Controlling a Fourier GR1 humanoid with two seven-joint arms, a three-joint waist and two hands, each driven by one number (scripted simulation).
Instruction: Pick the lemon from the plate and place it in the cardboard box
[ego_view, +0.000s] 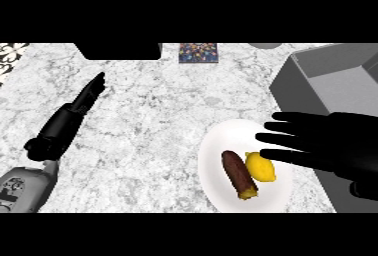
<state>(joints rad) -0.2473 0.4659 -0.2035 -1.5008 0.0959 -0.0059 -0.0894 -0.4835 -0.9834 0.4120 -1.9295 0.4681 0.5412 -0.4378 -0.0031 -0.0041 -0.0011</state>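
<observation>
A yellow lemon (261, 167) lies on a white plate (223, 140) at the lower right, next to a brown sweet potato (240, 174). My right hand (341, 142) hovers over the plate's right side, open, its straight fingers pointing left; the lowest finger ends just above the lemon. The grey cardboard box (317, 90) stands open at the upper right, behind the hand. My left hand (83, 102) rests at the left with straight fingers pointing up, far from the plate.
A black object (118, 51) sits at the counter's back edge beside a small colourful patterned square (198, 52). A grey round thing (266, 45) shows at the top right. The counter (148, 125) is marble.
</observation>
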